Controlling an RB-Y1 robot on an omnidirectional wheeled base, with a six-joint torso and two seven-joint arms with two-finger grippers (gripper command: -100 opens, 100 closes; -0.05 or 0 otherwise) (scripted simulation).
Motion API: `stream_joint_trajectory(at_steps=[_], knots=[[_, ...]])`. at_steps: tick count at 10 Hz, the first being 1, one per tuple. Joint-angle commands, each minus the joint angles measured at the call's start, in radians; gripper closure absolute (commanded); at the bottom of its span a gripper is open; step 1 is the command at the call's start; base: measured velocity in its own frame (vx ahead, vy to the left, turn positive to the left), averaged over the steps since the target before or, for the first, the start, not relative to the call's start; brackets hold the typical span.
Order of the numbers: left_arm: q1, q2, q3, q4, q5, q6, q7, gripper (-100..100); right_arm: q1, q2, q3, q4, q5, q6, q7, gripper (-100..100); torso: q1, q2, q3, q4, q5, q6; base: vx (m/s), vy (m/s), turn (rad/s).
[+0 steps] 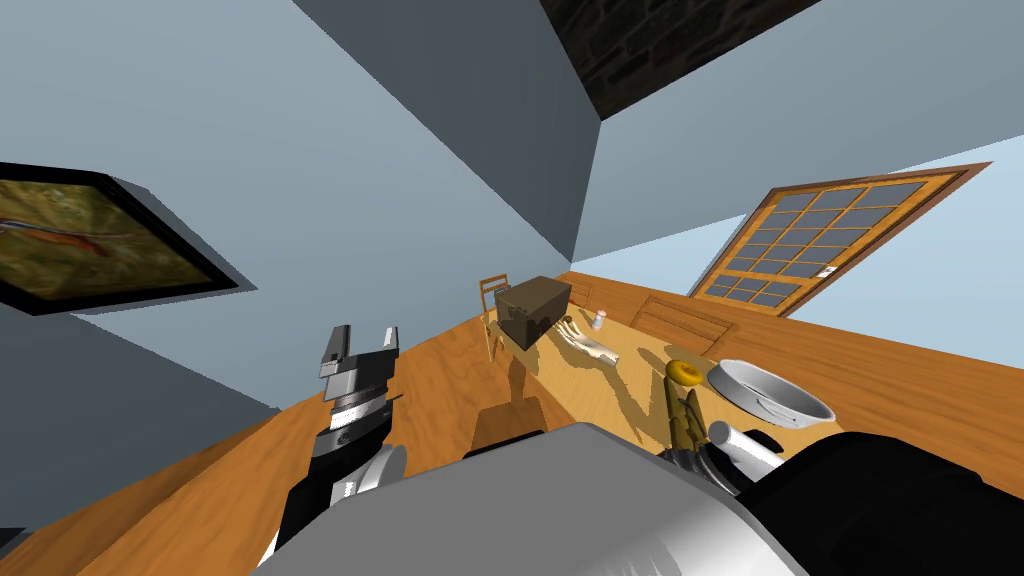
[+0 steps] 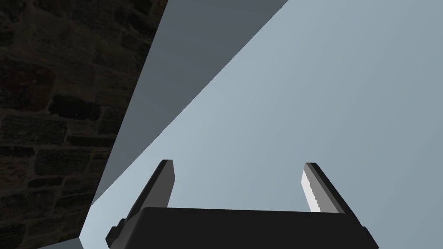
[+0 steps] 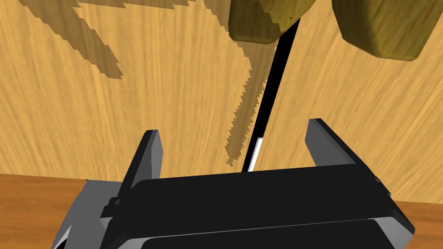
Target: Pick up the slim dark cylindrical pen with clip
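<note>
Pen (image 3: 272, 86), slim and black with a white strip at its near end, lies on the light wooden worktop (image 3: 130, 108). It runs between the right gripper's (image 3: 235, 138) spread fingers and touches neither. Its far end passes under a rounded wooden piece (image 3: 259, 21). The head view shows the left gripper (image 1: 366, 338) raised beside the worktop, fingers spread.

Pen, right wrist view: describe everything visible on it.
The pen is a slim black rod with a white strip, likely the clip, near its close end. It lies along the light wood tabletop, running away between the fingers of the open right claw, neither touching it. Its far end disappears behind a brown wooden object.
</note>
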Motion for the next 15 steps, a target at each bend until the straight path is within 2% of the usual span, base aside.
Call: stream_joint_trajectory(at_steps=[1, 8, 10, 11, 12, 14, 15], knots=[[0.000, 0.000, 0.000, 0.000, 0.000, 0.000, 0.000, 0, 0.012, -0.008, -0.003, 0.050, -0.002, 0.032, -0.043, -100, 0.000, 0.000, 0.000, 0.000, 0.000, 0.000, 0.066, 0.020, 0.009], [0.000, 0.000, 0.000, 0.000, 0.000, 0.000, 0.000, 0, 0.023, -0.020, -0.001, 0.130, 0.002, 0.081, -0.114, -100, -0.001, 0.002, 0.001, 0.000, 0.000, 0.000, 0.028, 0.007, 0.001], [0.000, 0.000, 0.000, 0.000, 0.000, 0.000, 0.000, 0, 0.026, -0.019, -0.002, 0.120, 0.002, 0.084, -0.116, -100, -0.001, 0.002, 0.001, 0.000, 0.000, 0.000, 0.010, 0.002, -0.001], [0.000, 0.000, 0.000, 0.000, 0.000, 0.000, 0.000, 0, 0.025, -0.019, -0.002, 0.122, 0.002, 0.083, -0.115, 0, -0.001, 0.003, 0.002, 0.001, 0.000, 0.000, 0.000, 0.000, 0.000], [0.000, 0.000, 0.000, 0.000, 0.000, 0.000, 0.000, 0, 0.019, 0.000, 0.003, 0.141, 0.013, 0.054, -0.102, -100, -0.001, 0.003, 0.002, 0.001, 0.000, 0.000, 0.020, -0.026, -0.050], [0.000, 0.000, 0.000, 0.000, 0.000, 0.000, 0.000, 0, 0.013, 0.019, 0.008, 0.160, 0.023, 0.025, -0.089, -100, -0.003, 0.002, 0.001, 0.000, -0.001, 0.000, 0.036, -0.042, -0.039], [0.000, 0.000, 0.000, 0.000, 0.000, 0.000, 0.000, 0, 0.014, 0.012, 0.006, 0.155, 0.020, 0.037, -0.095, -100, -0.004, 0.001, 0.001, 0.000, -0.001, 0.000, 0.018, -0.017, -0.002]])
